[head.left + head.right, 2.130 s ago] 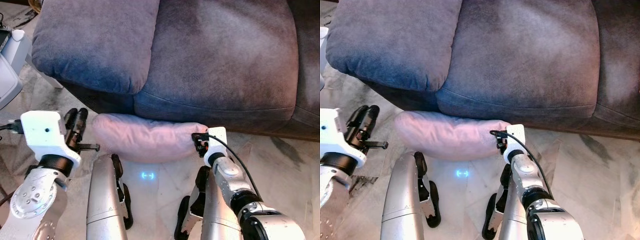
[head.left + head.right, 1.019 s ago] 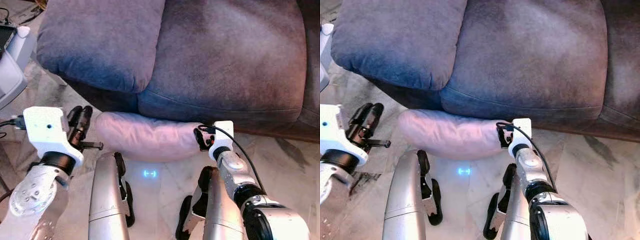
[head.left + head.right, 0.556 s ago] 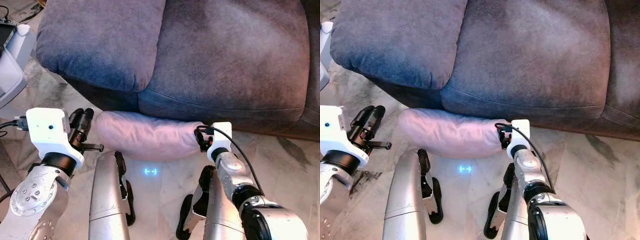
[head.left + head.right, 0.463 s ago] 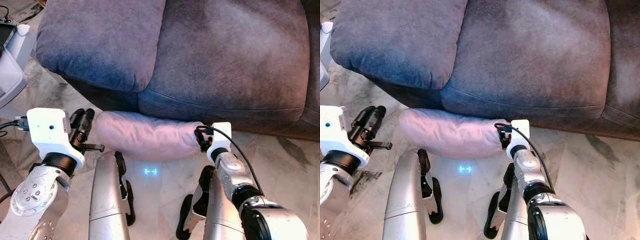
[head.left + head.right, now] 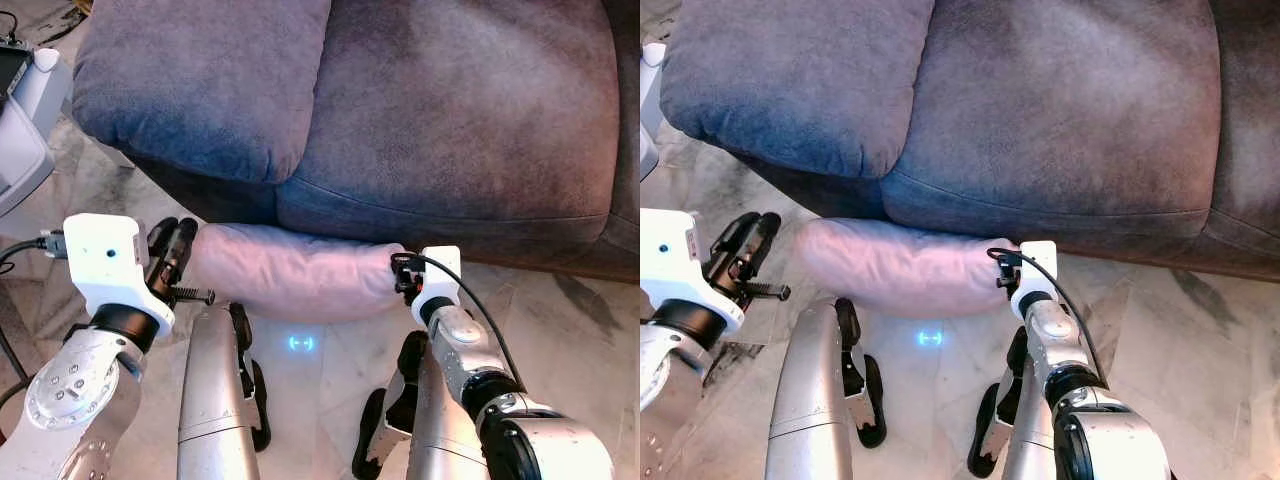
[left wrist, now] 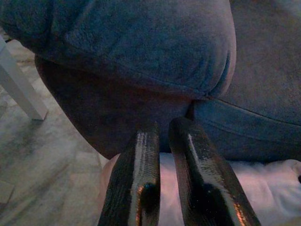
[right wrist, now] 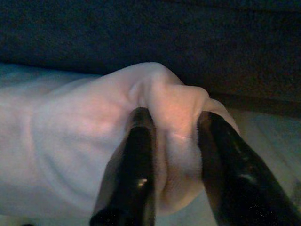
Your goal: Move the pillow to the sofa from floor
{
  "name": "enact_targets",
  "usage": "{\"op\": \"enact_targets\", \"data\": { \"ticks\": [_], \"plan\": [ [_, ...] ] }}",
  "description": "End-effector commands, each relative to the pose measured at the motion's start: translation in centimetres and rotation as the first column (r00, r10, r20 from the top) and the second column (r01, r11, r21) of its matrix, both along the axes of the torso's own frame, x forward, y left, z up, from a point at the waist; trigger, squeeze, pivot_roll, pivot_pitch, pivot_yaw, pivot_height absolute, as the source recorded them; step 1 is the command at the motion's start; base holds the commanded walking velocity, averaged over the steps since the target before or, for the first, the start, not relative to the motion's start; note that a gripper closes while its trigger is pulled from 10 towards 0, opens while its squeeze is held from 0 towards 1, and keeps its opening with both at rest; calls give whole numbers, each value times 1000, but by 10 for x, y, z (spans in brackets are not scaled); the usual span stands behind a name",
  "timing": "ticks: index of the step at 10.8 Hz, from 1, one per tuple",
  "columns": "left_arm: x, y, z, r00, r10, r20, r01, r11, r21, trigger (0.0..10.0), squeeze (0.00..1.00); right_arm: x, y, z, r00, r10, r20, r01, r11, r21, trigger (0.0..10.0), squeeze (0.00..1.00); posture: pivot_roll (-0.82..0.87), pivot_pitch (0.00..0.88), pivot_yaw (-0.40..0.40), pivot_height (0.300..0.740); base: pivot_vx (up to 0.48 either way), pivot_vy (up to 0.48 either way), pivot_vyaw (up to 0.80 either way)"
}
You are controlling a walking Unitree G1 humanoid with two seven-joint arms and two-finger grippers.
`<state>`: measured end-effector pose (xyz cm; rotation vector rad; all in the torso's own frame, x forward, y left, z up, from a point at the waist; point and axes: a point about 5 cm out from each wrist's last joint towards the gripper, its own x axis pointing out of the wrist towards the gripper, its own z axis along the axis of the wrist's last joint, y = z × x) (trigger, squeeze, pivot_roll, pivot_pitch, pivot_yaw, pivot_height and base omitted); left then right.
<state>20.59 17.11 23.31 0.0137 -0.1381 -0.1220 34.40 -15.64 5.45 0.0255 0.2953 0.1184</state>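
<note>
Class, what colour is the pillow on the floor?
Pale pink pillow; clearest in the left eye view.

You see silver arms, white wrist blocks, a black cable on each; black finger pads look ribbed, perhaps.

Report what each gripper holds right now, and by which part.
The right gripper pinches the pink pillow by its right end corner, fabric bunched between its fingers. The left gripper holds nothing, its fingers nearly closed by the pillow's left end.

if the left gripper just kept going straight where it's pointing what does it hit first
Most likely the left end of the pillow. The left gripper sits right beside that end with its fingers close together, and in its wrist view the sofa base lies just beyond. Depth is hard to judge.
</note>
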Motion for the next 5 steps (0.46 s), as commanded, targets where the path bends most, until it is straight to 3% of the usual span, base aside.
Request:
{"op": "enact_targets", "data": {
  "ticks": [1, 5],
  "plan": [
    [-4, -1, -1, 1000, -3, -14, 3, 1000, 10, 10000, 0, -14, 2, -21, 996, 7, -86, -7, 1000, -1, 0, 0, 271, 489, -58, 529, 0, 0, 0],
    [3, -3, -4, 1000, -10, -18, 10, 1000, 6, 10000, 0, -12, 6, -18, 998, 14, -67, -13, 1000, 17, 0, 0, 262, 466, -61, 529, 0, 0, 0]
  ]
}}
